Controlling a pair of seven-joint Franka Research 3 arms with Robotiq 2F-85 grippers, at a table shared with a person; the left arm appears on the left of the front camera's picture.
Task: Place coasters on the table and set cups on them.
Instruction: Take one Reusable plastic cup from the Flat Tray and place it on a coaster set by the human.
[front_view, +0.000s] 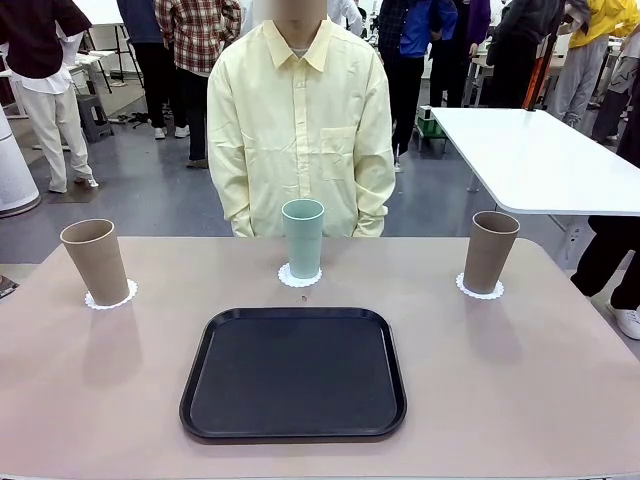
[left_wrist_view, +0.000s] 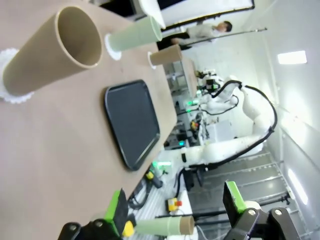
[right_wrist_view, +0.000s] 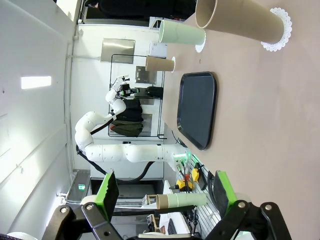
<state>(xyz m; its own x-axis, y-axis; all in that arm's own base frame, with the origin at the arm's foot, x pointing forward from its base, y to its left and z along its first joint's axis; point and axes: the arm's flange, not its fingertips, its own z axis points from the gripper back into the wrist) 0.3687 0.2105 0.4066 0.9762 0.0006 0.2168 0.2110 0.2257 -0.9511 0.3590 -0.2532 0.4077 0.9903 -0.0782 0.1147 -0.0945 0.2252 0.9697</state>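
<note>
Since each of the cups (front_view: 302, 238) was seated on one of the coasters (front_view: 300, 276), layout: spaced along the table's (front_view: 520, 380) far edge.
Jaws: left gripper (left_wrist_view: 175, 210) and right gripper (right_wrist_view: 165, 192) were released, nothing grasped.

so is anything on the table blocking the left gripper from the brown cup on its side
Nothing visible does. The left gripper is open, and only bare table lies between it and the brown cup; the black tray sits off to one side.

The left hand (left_wrist_view: 177, 212) is open, its green-padded fingers (left_wrist_view: 118, 207) spread wide, holding nothing, raised above the near edge of the surface. The right hand (right_wrist_view: 162, 192) is likewise open and empty, fingers (right_wrist_view: 221, 186) well apart. Each wrist view shows the other white arm, bent at the elbow.
</note>
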